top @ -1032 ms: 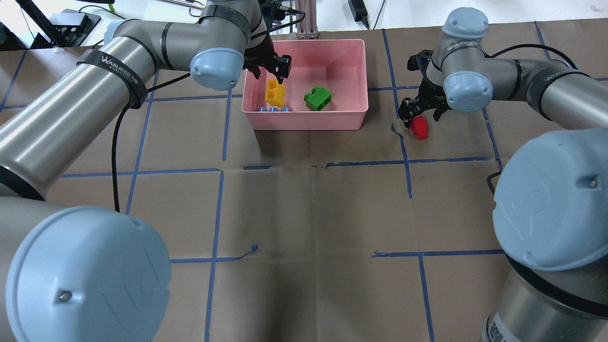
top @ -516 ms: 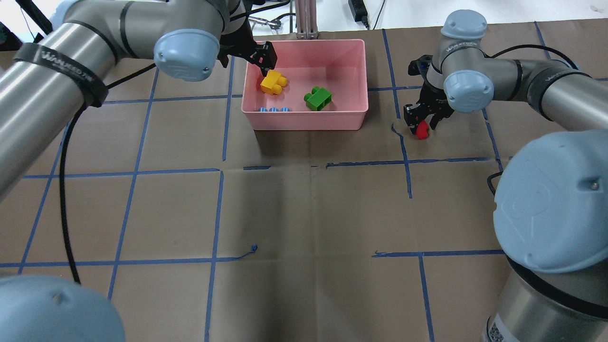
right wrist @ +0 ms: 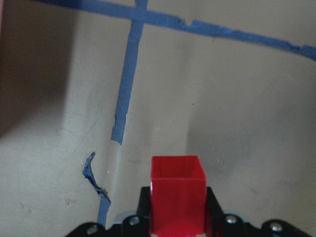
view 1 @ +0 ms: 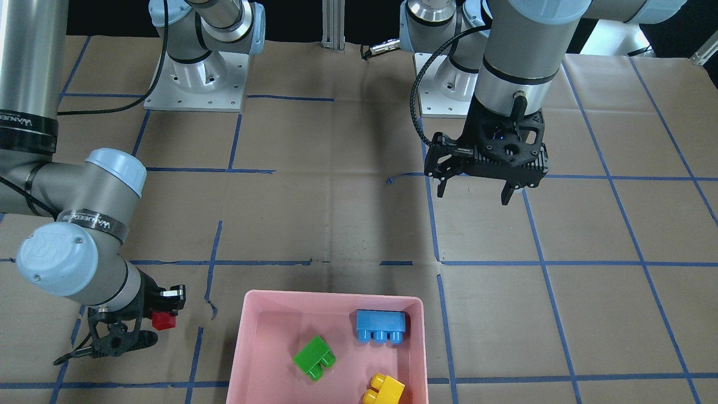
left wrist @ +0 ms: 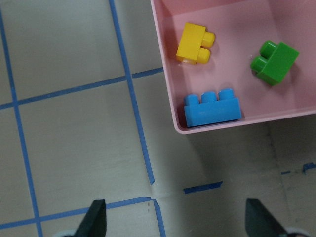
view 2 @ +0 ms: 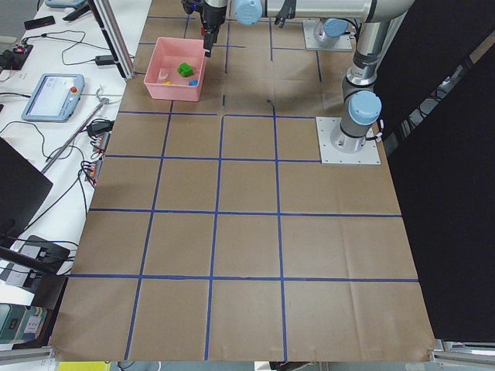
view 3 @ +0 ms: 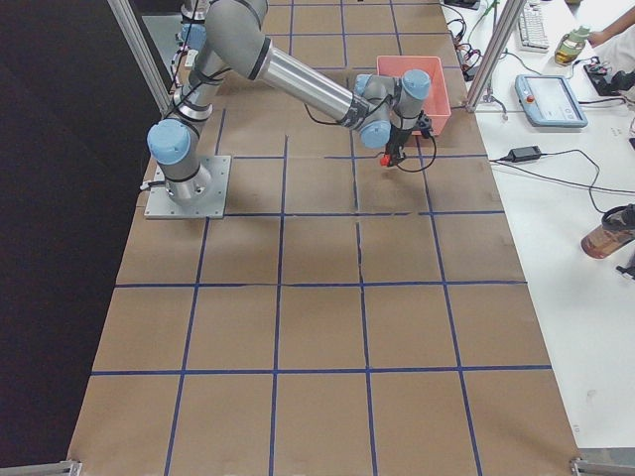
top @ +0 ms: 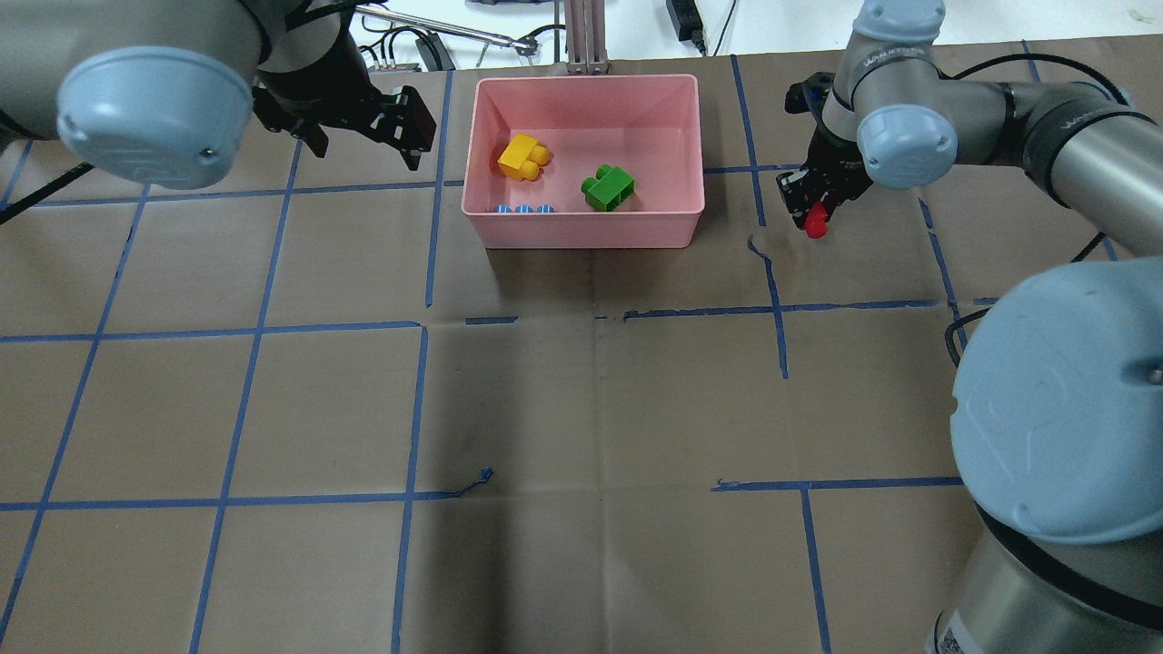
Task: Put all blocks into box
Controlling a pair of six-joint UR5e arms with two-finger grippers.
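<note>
The pink box [top: 581,232] stands at the far middle of the table. In it lie the yellow block [top: 521,157], the green block [top: 607,188] and the blue block [top: 523,210]. They also show in the left wrist view: the yellow [left wrist: 193,43], the green [left wrist: 275,61] and the blue [left wrist: 212,107]. My left gripper [top: 365,150] is open and empty, above the table left of the box. My right gripper [top: 813,218] is shut on the red block [right wrist: 177,192], right of the box and close over the table.
Brown paper with blue tape grid lines [top: 418,400] covers the table. An aluminium post [top: 586,36] stands just behind the box. Cables and devices lie beyond the far edge [top: 436,45]. The arms' base plates [view 1: 193,84] stand at the robot's side.
My left gripper left the yellow block in the box, and has moved left, out of the box. My right gripper has shut on the red block and shifted it slightly farther away.
</note>
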